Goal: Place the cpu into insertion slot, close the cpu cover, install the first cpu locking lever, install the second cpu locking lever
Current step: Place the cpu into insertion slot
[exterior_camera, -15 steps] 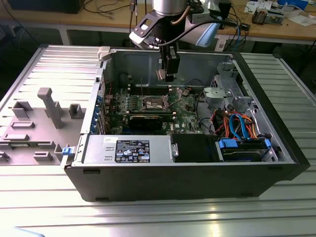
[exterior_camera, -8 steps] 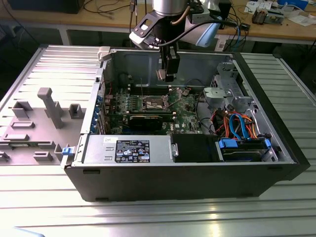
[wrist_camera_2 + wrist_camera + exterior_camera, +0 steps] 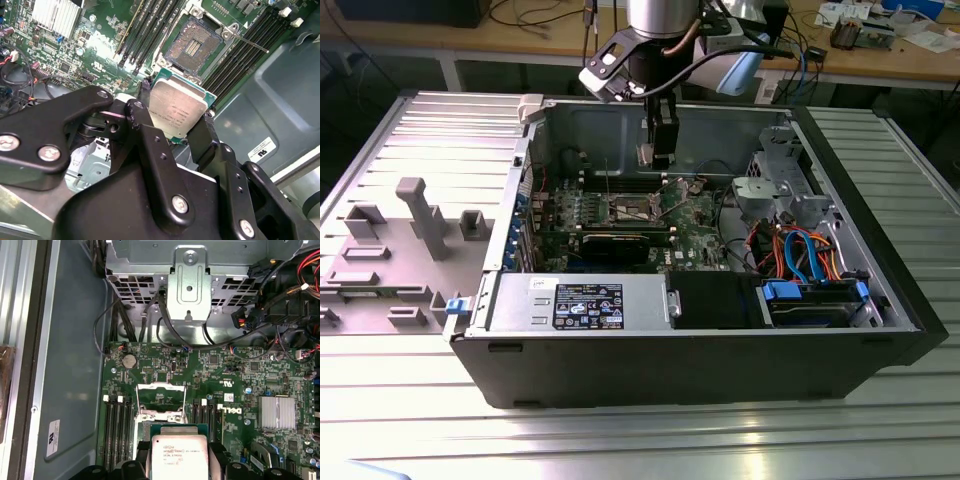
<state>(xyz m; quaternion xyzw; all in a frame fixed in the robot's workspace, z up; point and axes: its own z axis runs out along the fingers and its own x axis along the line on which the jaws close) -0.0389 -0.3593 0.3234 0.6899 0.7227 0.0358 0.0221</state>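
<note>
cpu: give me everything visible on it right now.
The cpu is a small flat square chip. It has a matte silver-grey metal lid with faint print, and a green board edge shows around the lid. The black fingers of the claw clamp it by two opposite edges, lid facing both wrist views. It hangs above the motherboard, short of the open insertion slot, not seated. Nothing else touches it.

Matte black angular fingers (image 3: 150,150), silver screw heads (image 3: 180,204) at joints; silver cylindrical wrist (image 3: 660,18), black cables (image 3: 740,35).
</note>
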